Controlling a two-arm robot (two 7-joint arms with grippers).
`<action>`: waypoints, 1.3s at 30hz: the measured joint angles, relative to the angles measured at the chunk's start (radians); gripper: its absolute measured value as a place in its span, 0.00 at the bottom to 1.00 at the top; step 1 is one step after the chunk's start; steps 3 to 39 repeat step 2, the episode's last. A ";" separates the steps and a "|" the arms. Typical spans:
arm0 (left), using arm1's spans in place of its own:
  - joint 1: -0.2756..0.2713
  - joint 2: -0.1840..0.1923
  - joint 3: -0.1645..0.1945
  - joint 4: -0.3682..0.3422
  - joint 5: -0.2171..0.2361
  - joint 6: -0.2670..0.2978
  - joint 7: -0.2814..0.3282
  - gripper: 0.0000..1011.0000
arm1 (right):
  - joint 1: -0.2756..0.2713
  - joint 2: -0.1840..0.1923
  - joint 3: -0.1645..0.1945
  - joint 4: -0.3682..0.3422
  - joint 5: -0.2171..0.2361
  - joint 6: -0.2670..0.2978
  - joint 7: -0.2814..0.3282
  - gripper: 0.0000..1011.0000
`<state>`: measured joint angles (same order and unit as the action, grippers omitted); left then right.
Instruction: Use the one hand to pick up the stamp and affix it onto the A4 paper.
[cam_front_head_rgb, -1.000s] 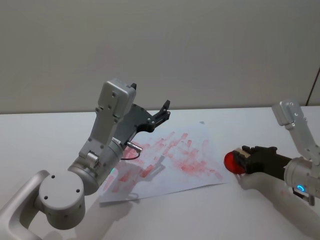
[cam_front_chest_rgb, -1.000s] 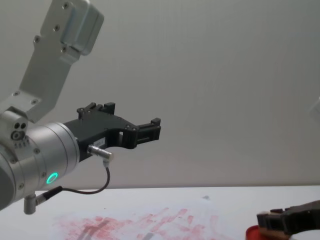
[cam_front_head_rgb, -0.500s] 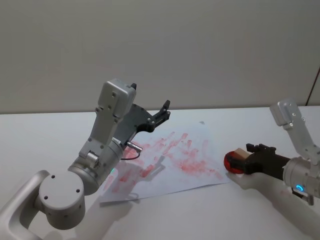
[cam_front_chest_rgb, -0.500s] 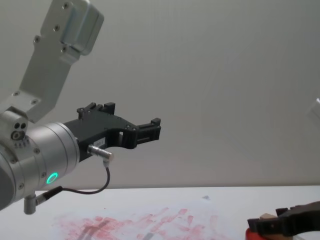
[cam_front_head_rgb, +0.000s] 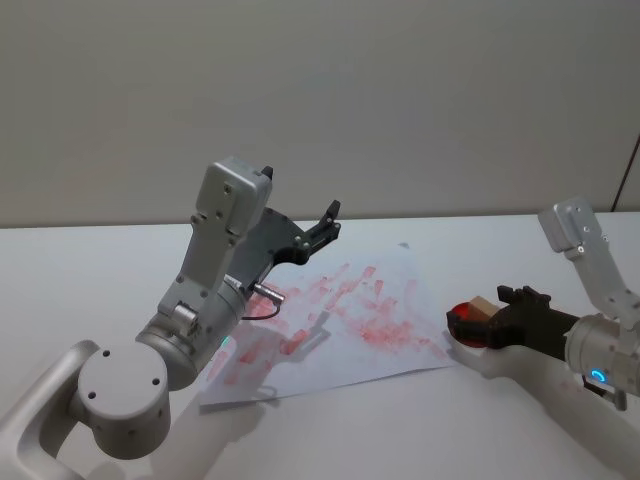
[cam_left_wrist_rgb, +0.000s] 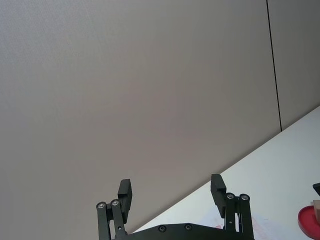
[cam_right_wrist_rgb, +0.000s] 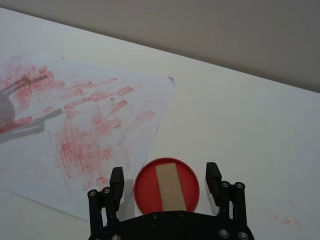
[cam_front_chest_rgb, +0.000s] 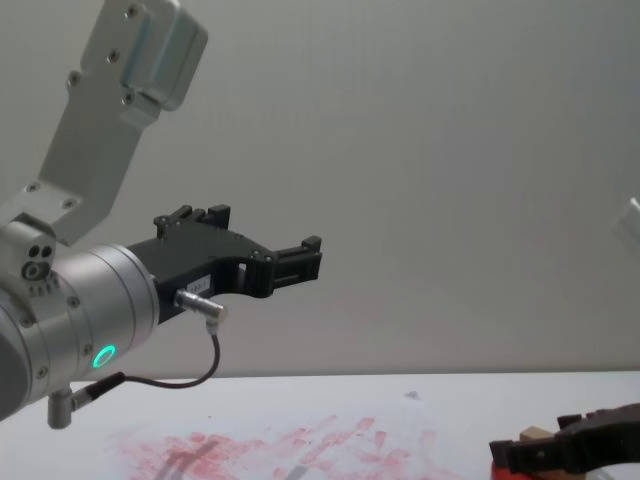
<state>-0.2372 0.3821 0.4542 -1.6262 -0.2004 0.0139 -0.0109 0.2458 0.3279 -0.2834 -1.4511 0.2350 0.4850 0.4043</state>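
The stamp (cam_front_head_rgb: 484, 307), a small tan wooden block, lies flat on a round red ink pad (cam_front_head_rgb: 464, 321) just right of the A4 paper (cam_front_head_rgb: 340, 330). In the right wrist view the stamp (cam_right_wrist_rgb: 170, 186) rests across the pad (cam_right_wrist_rgb: 145, 187). My right gripper (cam_right_wrist_rgb: 165, 180), the hand with the blue ring, is open, and its fingers (cam_right_wrist_rgb: 117, 181) stand outside the pad's rim on either side, clear of the block. The paper (cam_right_wrist_rgb: 75, 115) is smeared with red marks. My left gripper (cam_front_head_rgb: 330, 215) hangs raised over the paper's far edge and is open (cam_left_wrist_rgb: 171, 192).
The white table (cam_front_head_rgb: 100, 260) runs back to a plain grey wall. A thin cable (cam_front_chest_rgb: 200, 375) loops under the left wrist. The left arm's shadow falls across the paper's near-left part. A few faint red marks (cam_right_wrist_rgb: 282, 218) lie on the table to the right.
The right gripper has opened at the pad, and its fingers now stand spread on either side of the stamp. The left arm has not moved.
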 joint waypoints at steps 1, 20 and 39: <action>0.000 0.000 0.000 0.000 0.000 0.000 0.000 0.99 | 0.000 0.000 0.000 0.000 0.000 0.000 0.000 0.99; 0.000 0.000 0.000 0.000 0.000 0.000 0.000 0.99 | 0.000 0.000 0.000 0.000 0.000 0.000 0.000 0.99; 0.000 0.000 0.000 0.000 0.000 0.000 0.000 0.99 | 0.000 0.000 0.000 0.000 0.000 0.000 0.000 0.99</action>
